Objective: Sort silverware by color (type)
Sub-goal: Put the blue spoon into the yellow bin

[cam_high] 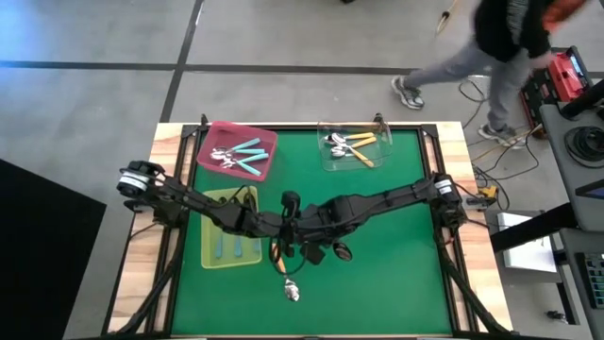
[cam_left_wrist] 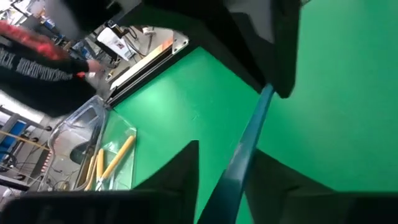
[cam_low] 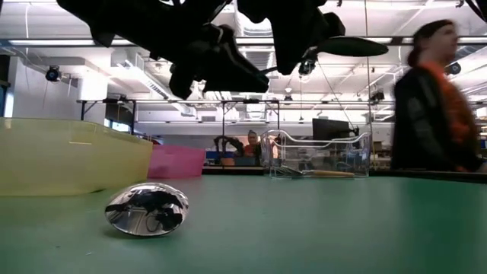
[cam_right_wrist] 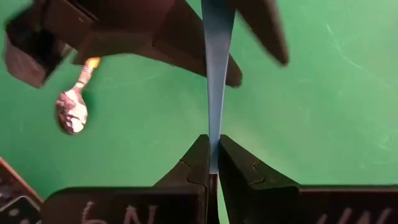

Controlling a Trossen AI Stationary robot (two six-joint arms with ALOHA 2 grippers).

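Note:
Both grippers meet above the middle of the green mat [cam_high: 396, 274]. My right gripper [cam_right_wrist: 213, 146] is shut on a light-blue spoon handle [cam_right_wrist: 216, 74], held clear of the mat. My left gripper [cam_left_wrist: 230, 180] is open. Its fingers stand on either side of the same handle [cam_left_wrist: 245, 149], and I cannot tell whether they touch it. This spoon's bowl is hidden. An orange-handled spoon [cam_high: 286, 279] lies flat on the mat near the front. Its shiny bowl shows in the low view [cam_low: 146, 209] and in the right wrist view [cam_right_wrist: 71, 115]. My right gripper pinches the light-blue handle [cam_right_wrist: 214, 134] between its two fingertips. The handle runs on in line with the fingers, away from the gripper and between my left gripper's fingers. The spoon is lifted clear of the mat.
A pink tray [cam_high: 209, 142] with teal spoons stands at the far left. A clear tray [cam_high: 377, 156] with orange spoons stands at the far right. A yellow-green tray [cam_high: 209, 247] with light-blue spoons stands at the left. A person [cam_high: 500, 47] walks beyond the table's far right corner.

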